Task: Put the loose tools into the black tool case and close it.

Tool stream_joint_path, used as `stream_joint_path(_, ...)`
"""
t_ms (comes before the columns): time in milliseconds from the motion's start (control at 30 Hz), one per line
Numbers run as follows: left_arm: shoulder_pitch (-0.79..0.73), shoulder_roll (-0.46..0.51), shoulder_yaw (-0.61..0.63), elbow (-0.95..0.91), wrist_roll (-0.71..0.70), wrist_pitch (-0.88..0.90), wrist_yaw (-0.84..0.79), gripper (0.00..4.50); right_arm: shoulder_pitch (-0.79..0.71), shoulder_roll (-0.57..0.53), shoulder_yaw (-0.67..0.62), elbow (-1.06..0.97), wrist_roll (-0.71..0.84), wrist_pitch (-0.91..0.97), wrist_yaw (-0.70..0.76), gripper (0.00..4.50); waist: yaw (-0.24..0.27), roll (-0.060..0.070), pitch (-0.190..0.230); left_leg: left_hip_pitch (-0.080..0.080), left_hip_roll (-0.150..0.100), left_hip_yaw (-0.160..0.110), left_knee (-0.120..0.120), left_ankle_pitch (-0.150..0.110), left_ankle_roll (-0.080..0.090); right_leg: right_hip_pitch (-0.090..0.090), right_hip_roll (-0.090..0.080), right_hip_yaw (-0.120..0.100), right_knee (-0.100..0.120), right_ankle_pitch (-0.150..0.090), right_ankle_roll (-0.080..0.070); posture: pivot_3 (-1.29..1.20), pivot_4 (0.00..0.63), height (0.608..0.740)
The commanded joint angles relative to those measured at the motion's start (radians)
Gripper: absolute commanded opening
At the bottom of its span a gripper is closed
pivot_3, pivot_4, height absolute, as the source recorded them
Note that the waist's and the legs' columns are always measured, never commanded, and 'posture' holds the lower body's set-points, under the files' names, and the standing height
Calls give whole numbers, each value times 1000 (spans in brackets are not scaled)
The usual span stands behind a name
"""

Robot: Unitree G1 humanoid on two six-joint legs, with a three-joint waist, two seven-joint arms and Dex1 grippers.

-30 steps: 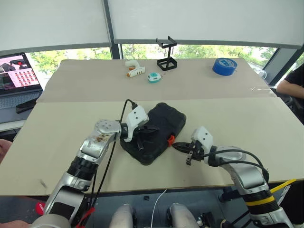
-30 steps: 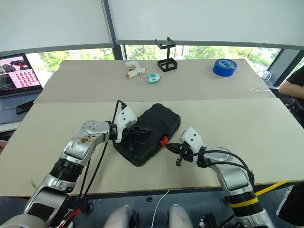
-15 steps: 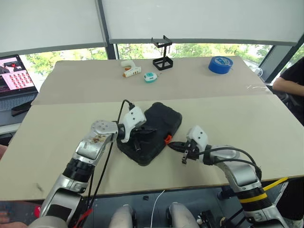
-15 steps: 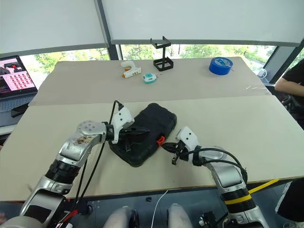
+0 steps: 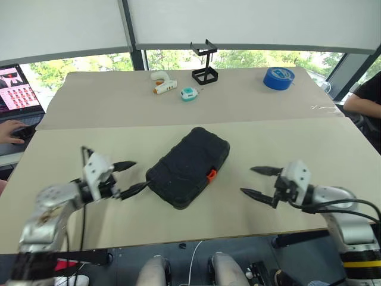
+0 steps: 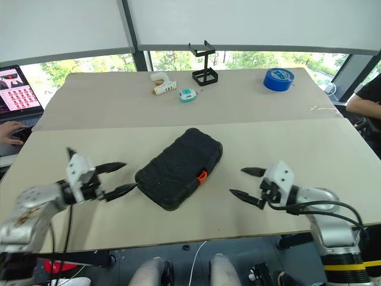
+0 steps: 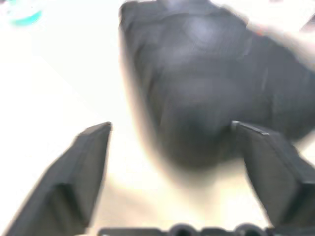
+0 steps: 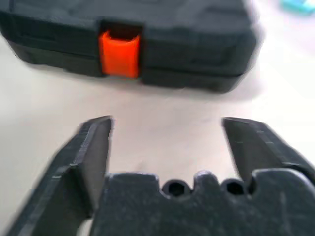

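your tool case [image 5: 188, 166] lies mid-table [image 5: 89, 125], between the left hand [image 5: 129, 176] and right hand [image 5: 260, 182]. behind it sit the glue gun [image 5: 162, 83], tape measure [image 5: 189, 93], stand [image 5: 204, 62] and tape roll [image 5: 280, 78].

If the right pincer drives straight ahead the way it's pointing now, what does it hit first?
Most likely the black tool case. The right pincer stands open and empty, aimed at the side with the orange latch, with bare table between. Depth is hard to judge.
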Motion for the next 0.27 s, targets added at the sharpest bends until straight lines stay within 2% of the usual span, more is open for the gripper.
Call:
stream_joint_path(33, 110, 10, 125, -2, 27, -107, 31, 4498, -62, -31, -74, 126, 49, -70, 54, 4461, 3, -2, 3, 0, 0, 0, 0, 0, 0, 0, -1, 0, 0, 0, 0, 0, 150, 740)
stream_joint_path(267, 162, -18, 161, -12, 51, -167, 122, 4498, -128, -30, -58, 321, 3, -225, 121, 4461, 38, -4, 4, -1, 1, 0, 0, 0, 0, 0, -3, -2, 0, 0, -1, 0, 150, 740)
